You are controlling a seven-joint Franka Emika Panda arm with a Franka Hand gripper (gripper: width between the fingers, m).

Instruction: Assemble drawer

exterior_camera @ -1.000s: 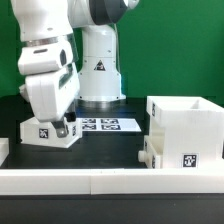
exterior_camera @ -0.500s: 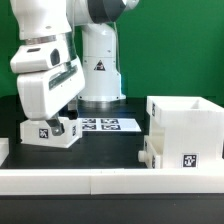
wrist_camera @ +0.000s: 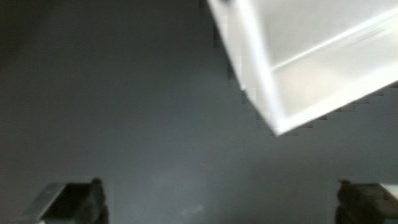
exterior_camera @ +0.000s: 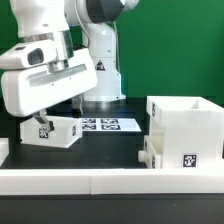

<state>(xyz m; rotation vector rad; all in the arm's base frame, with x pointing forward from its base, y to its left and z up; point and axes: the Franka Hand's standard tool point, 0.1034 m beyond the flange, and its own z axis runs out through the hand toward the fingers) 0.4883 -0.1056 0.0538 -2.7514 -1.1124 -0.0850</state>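
Observation:
A small white open-topped tray (exterior_camera: 52, 131) with a square tag stands on the black table at the exterior view's left. My gripper (exterior_camera: 44, 118) hovers just above it, tilted, and holds nothing. In the wrist view the gripper (wrist_camera: 221, 205) is open, its dark fingertips (wrist_camera: 71, 203) wide apart over bare black table, with a corner of the tray (wrist_camera: 311, 70) beyond them. The tall boxy drawer shell (exterior_camera: 186, 128) stands at the exterior view's right. A drawer with a knob sits in the shell's lower left side.
The marker board (exterior_camera: 105, 125) lies flat by the robot base (exterior_camera: 100, 80). A long low white rail (exterior_camera: 110, 181) runs along the front edge of the table.
The arm has moved only slightly, tilting the hand. The gripper has stayed open above the left tray, which stays where it was.

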